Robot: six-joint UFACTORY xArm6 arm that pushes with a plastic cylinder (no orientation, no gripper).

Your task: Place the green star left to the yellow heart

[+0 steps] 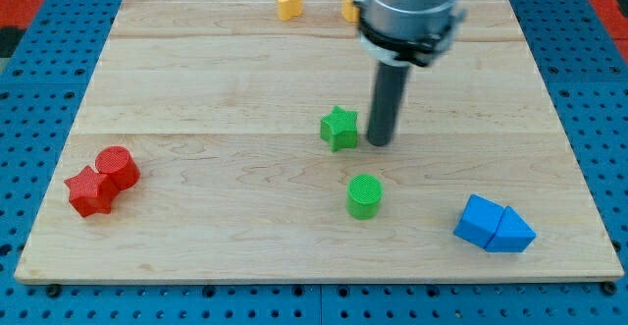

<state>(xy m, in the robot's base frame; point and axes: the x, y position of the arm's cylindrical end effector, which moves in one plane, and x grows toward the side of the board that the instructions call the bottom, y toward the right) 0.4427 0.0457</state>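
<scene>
The green star point(339, 128) lies near the middle of the wooden board point(196, 80). My tip point(380, 143) rests just to the star's right, a small gap away. The yellow heart point(288, 3) sits at the view's top edge, up and left of the star. A second yellow block point(349, 5) is partly hidden behind the arm at the top.
A green cylinder point(364, 196) stands below the star. A red cylinder point(117, 166) and a red star point(90, 191) touch at the lower left. Two blue blocks point(494, 226) sit together at the lower right.
</scene>
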